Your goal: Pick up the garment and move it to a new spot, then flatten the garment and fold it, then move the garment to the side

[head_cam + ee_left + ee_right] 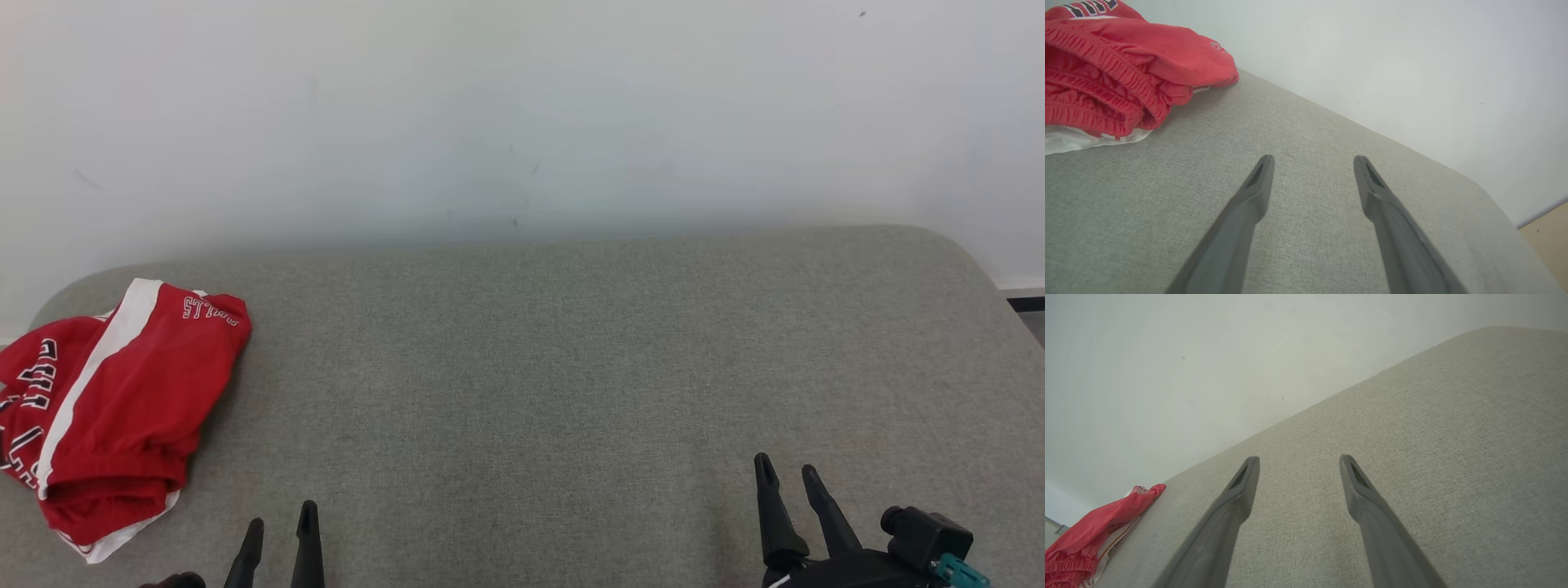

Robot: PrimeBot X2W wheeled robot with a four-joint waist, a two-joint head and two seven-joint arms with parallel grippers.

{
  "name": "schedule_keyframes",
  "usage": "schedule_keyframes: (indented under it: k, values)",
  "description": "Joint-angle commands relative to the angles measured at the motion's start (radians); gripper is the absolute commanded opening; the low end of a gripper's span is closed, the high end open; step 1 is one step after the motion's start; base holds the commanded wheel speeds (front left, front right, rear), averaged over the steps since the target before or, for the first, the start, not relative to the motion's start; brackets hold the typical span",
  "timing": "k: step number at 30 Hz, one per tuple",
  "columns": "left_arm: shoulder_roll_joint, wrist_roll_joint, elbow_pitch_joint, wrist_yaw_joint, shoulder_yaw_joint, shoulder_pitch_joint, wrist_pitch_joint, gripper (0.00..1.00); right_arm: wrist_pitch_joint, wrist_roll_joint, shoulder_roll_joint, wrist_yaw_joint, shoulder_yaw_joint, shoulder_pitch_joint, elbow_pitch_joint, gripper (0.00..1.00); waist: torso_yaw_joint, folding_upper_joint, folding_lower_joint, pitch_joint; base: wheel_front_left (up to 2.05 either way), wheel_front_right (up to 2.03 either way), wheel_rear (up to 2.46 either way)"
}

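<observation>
Grey fabric covers the worktop (531, 367) before a white wall (522, 106). Over it hover the left tool (282, 514) and the right tool (785, 465), fingers spread wide and holding nothing. Near the left tool, the red garment (114, 400) lies bunched at the worktop's left end.

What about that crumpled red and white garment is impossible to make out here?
- Head view: the crumpled red and white garment runs past the left edge; folds break up its lettering.
- Left wrist view: the top-left corner cuts it.
- Right wrist view: the bottom-left corner cuts it.
</observation>
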Motion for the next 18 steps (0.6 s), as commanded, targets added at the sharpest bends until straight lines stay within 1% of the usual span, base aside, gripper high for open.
schedule_keyframes:
  k: [1,12,18]
  values:
    - [0.006,0.034,-0.011,0.002,-0.003,0.006,-0.011,1.0,-0.011,-0.025,-0.004,-0.001,0.006,-0.013,-0.004,1.0,0.0,0.0,0.0,-0.002,0.0,0.0,0.0]
    - [0.007,0.143,-0.017,0.008,-0.012,0.016,-0.039,1.0,-0.039,-0.132,-0.005,-0.001,0.022,-0.012,0.006,1.0,-0.002,0.0,0.0,-0.015,0.0,0.0,0.0]
    - [0.007,0.178,-0.01,0.018,-0.01,0.026,-0.052,1.0,-0.052,-0.183,-0.005,-0.002,0.03,-0.006,0.012,1.0,-0.002,0.0,0.0,-0.024,0.0,0.0,0.0]
